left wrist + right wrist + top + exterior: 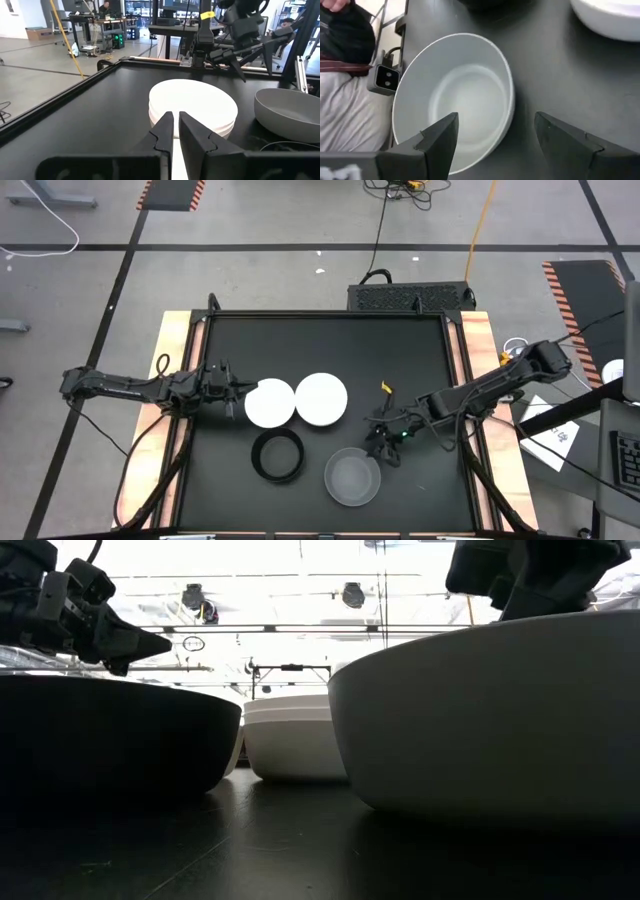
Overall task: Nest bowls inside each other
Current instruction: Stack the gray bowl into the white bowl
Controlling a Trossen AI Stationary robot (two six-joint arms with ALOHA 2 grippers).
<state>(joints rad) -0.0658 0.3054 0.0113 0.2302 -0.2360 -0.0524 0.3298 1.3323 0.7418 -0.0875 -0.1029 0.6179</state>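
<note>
Two white bowls (270, 402) (321, 398) stand side by side mid-table. In the left wrist view one white bowl (192, 105) shows stacked rims. A black bowl (277, 456) and a grey bowl (352, 476) stand nearer the front edge. My left gripper (238, 392) is shut and level, just left of the left white bowl and above rim height (130, 645). My right gripper (496, 117) is open and slants down over the grey bowl's (455, 100) far right rim. One finger is over the bowl's hollow and the other is over the table outside it.
Raised rails (185, 380) border the black table top. A small camera (385, 77) sits at the front edge beside the grey bowl, with a person's clothing (345, 75) behind it. A yellow tag (386, 388) is fixed to my right arm, right of the white bowls.
</note>
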